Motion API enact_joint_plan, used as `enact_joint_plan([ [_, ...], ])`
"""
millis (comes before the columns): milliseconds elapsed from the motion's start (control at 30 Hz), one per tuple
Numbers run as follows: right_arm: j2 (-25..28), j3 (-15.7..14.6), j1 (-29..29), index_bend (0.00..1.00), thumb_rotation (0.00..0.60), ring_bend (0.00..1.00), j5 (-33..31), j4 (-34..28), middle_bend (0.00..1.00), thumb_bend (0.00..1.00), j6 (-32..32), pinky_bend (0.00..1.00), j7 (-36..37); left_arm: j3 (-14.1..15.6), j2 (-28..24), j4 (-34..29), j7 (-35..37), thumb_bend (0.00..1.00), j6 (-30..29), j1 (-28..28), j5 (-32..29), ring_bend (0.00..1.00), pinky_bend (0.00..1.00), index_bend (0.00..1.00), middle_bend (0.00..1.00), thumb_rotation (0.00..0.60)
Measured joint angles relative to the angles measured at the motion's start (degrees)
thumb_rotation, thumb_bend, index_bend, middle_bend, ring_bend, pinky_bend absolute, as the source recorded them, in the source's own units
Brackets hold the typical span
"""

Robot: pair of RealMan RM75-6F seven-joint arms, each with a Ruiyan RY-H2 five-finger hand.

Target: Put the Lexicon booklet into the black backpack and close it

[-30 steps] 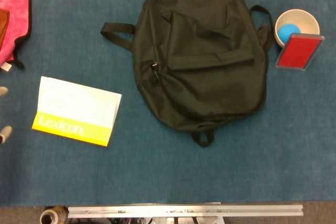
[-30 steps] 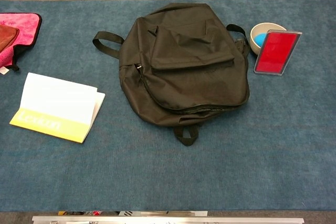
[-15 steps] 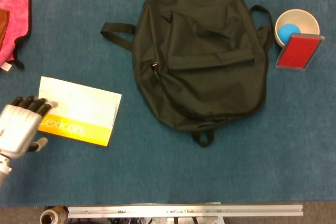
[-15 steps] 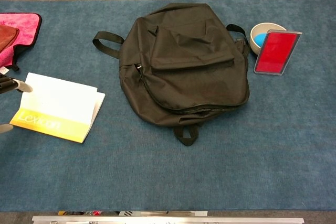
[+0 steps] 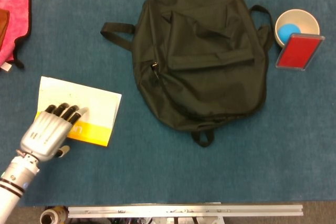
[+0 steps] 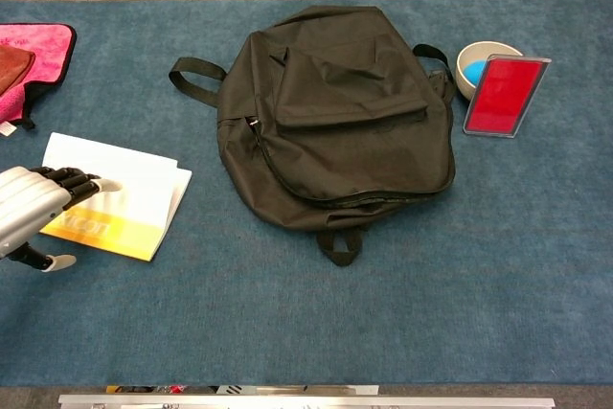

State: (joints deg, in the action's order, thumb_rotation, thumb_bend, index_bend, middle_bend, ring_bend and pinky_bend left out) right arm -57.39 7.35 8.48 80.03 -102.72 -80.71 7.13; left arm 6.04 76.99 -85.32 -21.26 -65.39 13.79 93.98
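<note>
The backpack (image 5: pixel 202 51) is plain black all over, straps and zip line included. To its left, the booklet (image 5: pixel 84 109) is white above a yellow band with white lettering. The left hand (image 5: pixel 48 132) over that band is silver-grey, with black fingers (image 5: pixel 64 110) tipped in pale grey. The counter (image 5: pixel 157 171) is covered in an even teal-blue felt. Right of the backpack stands a white bowl (image 5: pixel 297 22) with a bright blue object inside, and against it a red card (image 5: pixel 298 52) in a clear grey-edged frame. Far left of the backpack lies a pink cloth (image 5: pixel 13 9) with black edging and a brown patch.
</note>
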Motion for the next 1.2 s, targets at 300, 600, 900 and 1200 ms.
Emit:
enact_joint_plan([
  [300,0.33,-0.18,-0.9,0.16,0.6,0.13,-0.05,0.75,0.27,0.05,-0.64,0.19,1.34,-0.98,2.9,0.41,-0.97,0.13,1.32,1.01,-2.63,0.2,0.3,0.14,0.22,0.6],
  [600,0.65,-0.24,-1.41,0.16,0.6,0.13,-0.16,1.29,0.27,0.05,-0.7,0.19,2.29,-1.59,4.49,0.24,-1.04,0.13,1.35,1.56,-4.47,0.2,0.3,0.14,0.22,0.6],
  [900,0.91,-0.19,-1.88,0.16,0.6,0.13,-0.36,1.57,0.27,0.05,-0.89,0.19,2.9,-2.2,5.9,1.06,-0.66,0.13,1.84,2.4,-6.16,0.2,0.3,0.14,0.22,0.6],
  [1200,1.07,-0.31,-2.41,0.16,0.6,0.13,-0.27,1.71,0.27,0.05,-1.18,0.19,3.47,-1.8,6.18,1.26,-1.94,0.13,2.1,2.49,-7.6,0.19,0.3,0.14,0.22,0.6],
])
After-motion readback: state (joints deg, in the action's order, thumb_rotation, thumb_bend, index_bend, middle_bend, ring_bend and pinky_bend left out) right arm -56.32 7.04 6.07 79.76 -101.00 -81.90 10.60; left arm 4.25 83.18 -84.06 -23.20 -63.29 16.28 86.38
